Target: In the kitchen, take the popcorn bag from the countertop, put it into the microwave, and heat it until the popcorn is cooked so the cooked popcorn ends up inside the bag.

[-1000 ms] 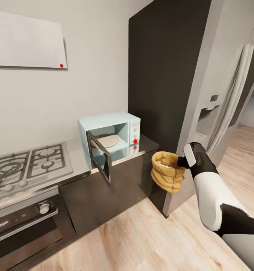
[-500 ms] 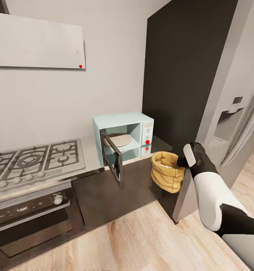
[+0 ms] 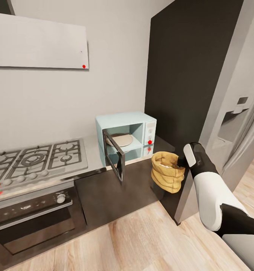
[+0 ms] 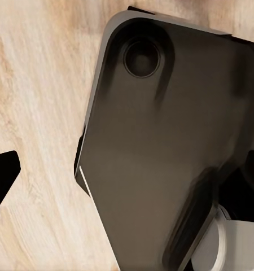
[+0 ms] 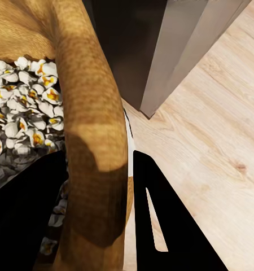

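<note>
My right gripper (image 3: 180, 162) is clamped on the popcorn bag's (image 3: 166, 176) rolled rim, one finger (image 5: 161, 220) outside, holding it in the air just in front of the countertop (image 3: 90, 148), near the open microwave (image 3: 128, 131). Left gripper: empty.

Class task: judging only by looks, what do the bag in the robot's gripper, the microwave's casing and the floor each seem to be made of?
Popcorn bag: apparently tan paper, matte, with creased, rolled sides. Microwave casing: smooth pale blue, probably painted metal or plastic; the look leaves that open. Floor: light wood planks, or a wood-look finish, with visible grain and seams.
</note>
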